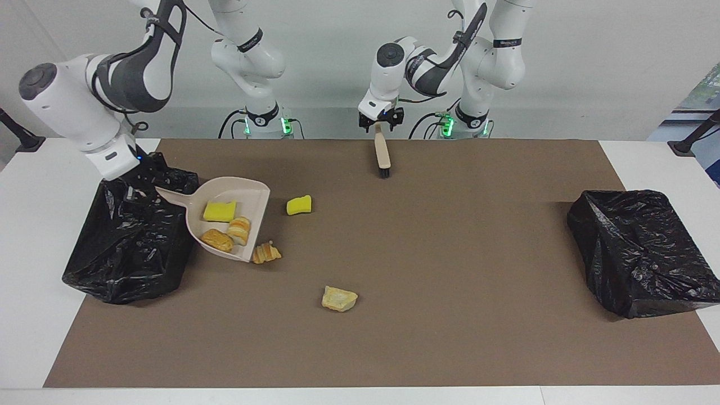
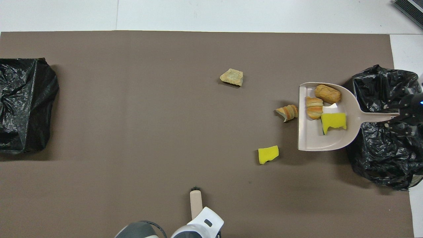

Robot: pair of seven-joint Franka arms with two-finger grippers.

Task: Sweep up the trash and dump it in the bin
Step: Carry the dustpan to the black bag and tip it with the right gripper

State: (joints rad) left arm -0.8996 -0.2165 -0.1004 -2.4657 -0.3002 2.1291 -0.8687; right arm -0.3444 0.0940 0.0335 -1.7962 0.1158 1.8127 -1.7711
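Facing view
- right end effector (image 1: pixel 138 183): 9 o'clock of the mat, over the rim of the bagged bin (image 1: pixel 132 236); clamped on the handle tip of the dustpan (image 1: pixel 247 197)
- dustpan: off the mat, tilted; handle over the bin, pan over the mat just beside it
- trash in pan: yellow sponge (image 1: pixel 219 211), brown pastry bit (image 1: pixel 217 240), striped roll (image 1: pixel 239 229)
- trash on mat: pastry curl (image 1: pixel 266 253) at the pan's lip, 5 o'clock of the pan; sponge chunk (image 1: pixel 298 205) at 3 o'clock of the pan, apart from it; bread chunk (image 1: pixel 339 298) alone near 6 o'clock of the mat
- left end effector (image 1: pixel 381 119): 12 o'clock of the mat, at the top of the brush (image 1: pixel 383 154) handle; cannot tell if it grips or has let go
- brush: slanted, bristles on the mat
- second bin (image 1: pixel 635 253): 3 o'clock

Overhead view
- bagged bin (image 2: pixel 383 142): 3 o'clock; right end effector (image 2: pixel 404 115) over it, on the dustpan (image 2: pixel 310 138) handle
- in pan: yellow sponge (image 2: pixel 333 120), brown pastry bit (image 2: pixel 327 94), striped roll (image 2: pixel 314 107)
- on mat: pastry curl (image 2: pixel 287 112) at 9 o'clock of the pan; sponge chunk (image 2: pixel 268 154) at 7 o'clock; bread chunk (image 2: pixel 231 76) at 10 o'clock, well apart
- brush (image 2: pixel 195 200): 6 o'clock
- second bin (image 2: pixel 23 105): 9 o'clock
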